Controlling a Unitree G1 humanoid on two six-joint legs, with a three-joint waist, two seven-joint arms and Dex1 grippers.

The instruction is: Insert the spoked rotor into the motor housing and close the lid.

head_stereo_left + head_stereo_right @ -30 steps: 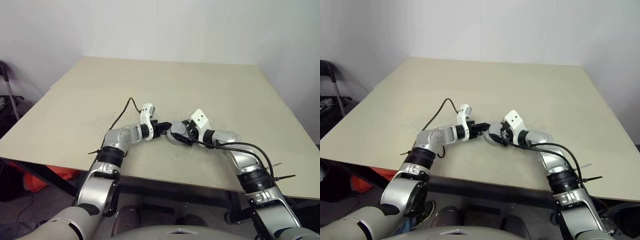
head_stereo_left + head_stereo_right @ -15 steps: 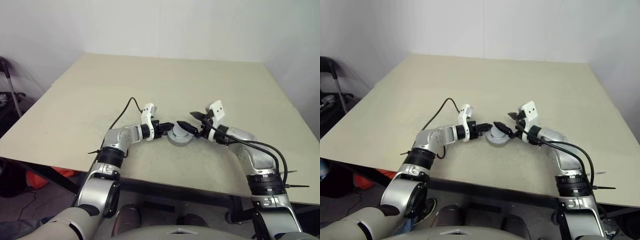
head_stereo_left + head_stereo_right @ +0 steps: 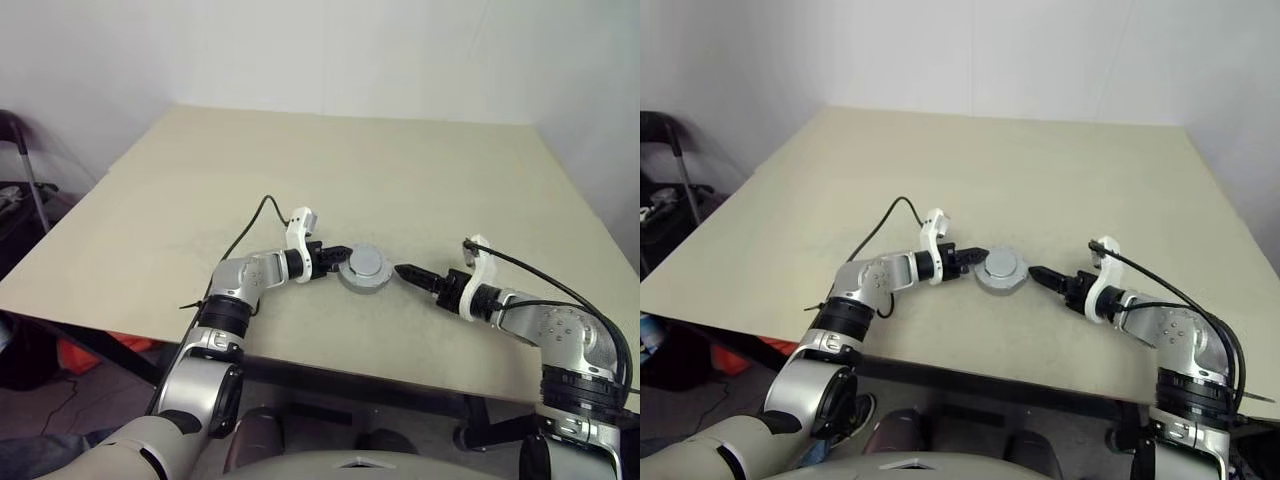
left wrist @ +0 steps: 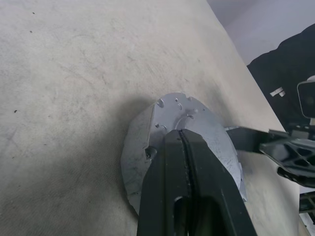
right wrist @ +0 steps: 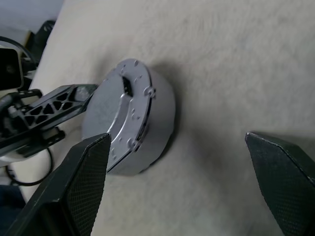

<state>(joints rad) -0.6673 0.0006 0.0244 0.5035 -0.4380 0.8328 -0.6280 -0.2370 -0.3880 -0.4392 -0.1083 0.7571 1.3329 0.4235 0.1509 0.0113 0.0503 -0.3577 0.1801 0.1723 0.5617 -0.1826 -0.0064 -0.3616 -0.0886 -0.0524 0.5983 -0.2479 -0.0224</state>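
Our left gripper (image 3: 338,258) has its two black fingers pressed together, with nothing between them, and its tips lie against the edge of the motor housing (image 3: 364,269); in the left wrist view the closed fingers (image 4: 189,187) lie over the near part of the lid (image 4: 197,129). Our right gripper (image 3: 408,272) is spread wide and holds nothing; it hovers just beside the housing on its right, apart from it, with its tip pointing toward it. In the right wrist view our two fingers (image 5: 81,182) stand far apart with the housing (image 5: 155,125) seen between them.

We see the housing sitting on the beige surface (image 3: 400,180), near the front edge and between our two grippers. The lid sits on top of it, flat and grey, with small holes near its rim. We cannot see the spoked rotor, since the lid covers the inside of the housing. A black cable (image 3: 245,228) loops up from our left wrist.
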